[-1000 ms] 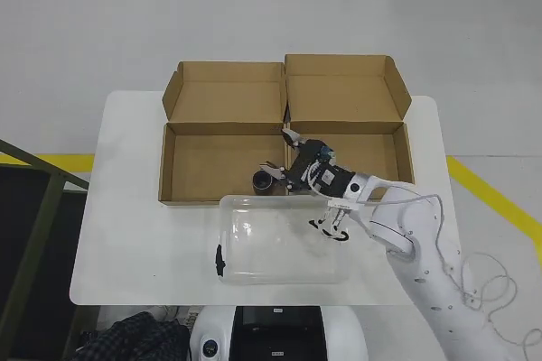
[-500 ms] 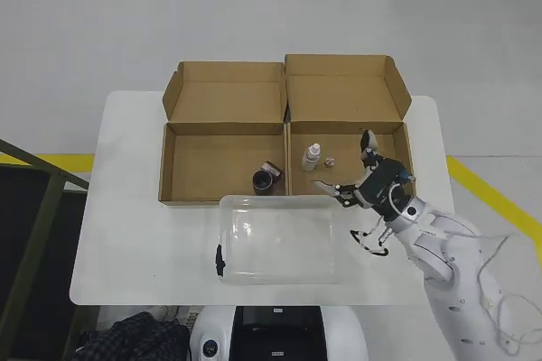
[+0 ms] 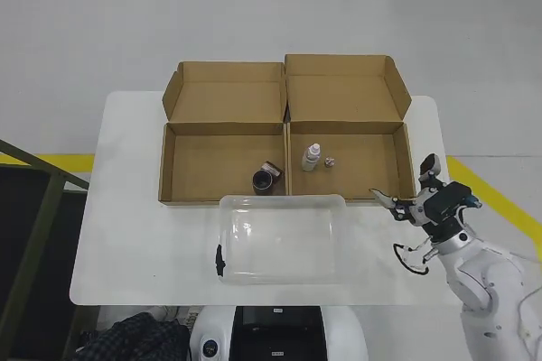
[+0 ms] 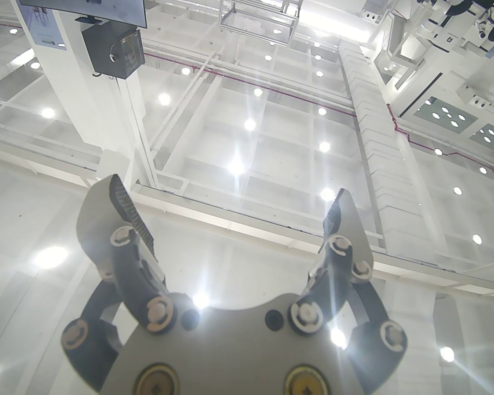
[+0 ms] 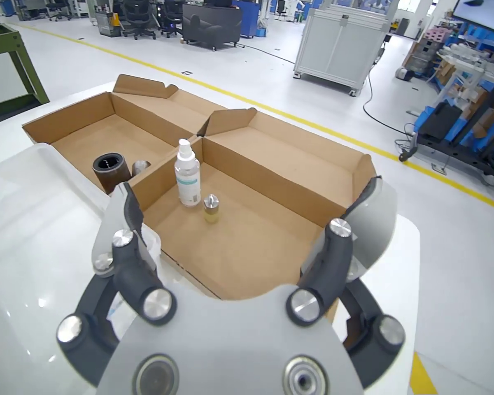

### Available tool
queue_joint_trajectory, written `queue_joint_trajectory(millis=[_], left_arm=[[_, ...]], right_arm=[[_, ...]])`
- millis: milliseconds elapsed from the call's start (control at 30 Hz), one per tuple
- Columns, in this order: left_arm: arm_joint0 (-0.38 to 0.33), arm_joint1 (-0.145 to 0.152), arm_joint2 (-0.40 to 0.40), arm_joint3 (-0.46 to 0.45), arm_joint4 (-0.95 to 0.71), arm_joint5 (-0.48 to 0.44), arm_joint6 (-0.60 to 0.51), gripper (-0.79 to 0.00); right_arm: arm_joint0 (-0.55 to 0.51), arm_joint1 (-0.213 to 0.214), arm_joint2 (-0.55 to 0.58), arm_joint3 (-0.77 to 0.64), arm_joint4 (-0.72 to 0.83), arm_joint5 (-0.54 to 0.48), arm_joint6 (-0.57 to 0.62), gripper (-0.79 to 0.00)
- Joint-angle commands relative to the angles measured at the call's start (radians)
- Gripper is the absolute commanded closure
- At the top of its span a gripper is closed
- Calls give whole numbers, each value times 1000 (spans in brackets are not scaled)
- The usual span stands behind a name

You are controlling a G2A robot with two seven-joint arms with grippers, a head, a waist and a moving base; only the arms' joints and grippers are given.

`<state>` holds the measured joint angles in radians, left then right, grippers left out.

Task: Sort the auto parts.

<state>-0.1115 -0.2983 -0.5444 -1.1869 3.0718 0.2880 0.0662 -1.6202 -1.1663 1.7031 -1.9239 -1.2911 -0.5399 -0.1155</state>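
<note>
The right hand [image 5: 252, 182] is spread and empty, over the edge of the worktop [image 3: 126, 226] beside the right box [image 5: 280, 158], where a spray bottle [image 5: 188, 178] and small brass fitting [image 5: 210, 208] stand. The left hand [image 4: 227, 186] is spread, empty, aimed at the ceiling. The black cylinder [image 5: 107, 170] in the left box [image 5: 82, 119] looks stiff, heavy, smooth: pinch across its round wall

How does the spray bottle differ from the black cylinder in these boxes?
The spray bottle is pale, tall and slim with a nozzle on top; the black cylinder is dark, shorter, wider and open-topped. The spray bottle stands in the right box beside a small metal part; the black cylinder stands in the left box beside a silver piece. Both are upright, near where the boxes meet.
</note>
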Motion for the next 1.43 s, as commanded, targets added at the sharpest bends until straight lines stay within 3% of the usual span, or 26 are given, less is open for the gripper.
queue_joint_trajectory(millis=[0,400,1400], left_arm=[[0,0,0,0,0,0,0,-785],[0,0,0,0,0,0,0,-785],[0,0,0,0,0,0,0,-785]], right_arm=[[-23,1,22,6,3,6,-20,-785],[-137,4,106,43,7,31,-118,-785],[-139,5,111,44,3,34,-117,-785]])
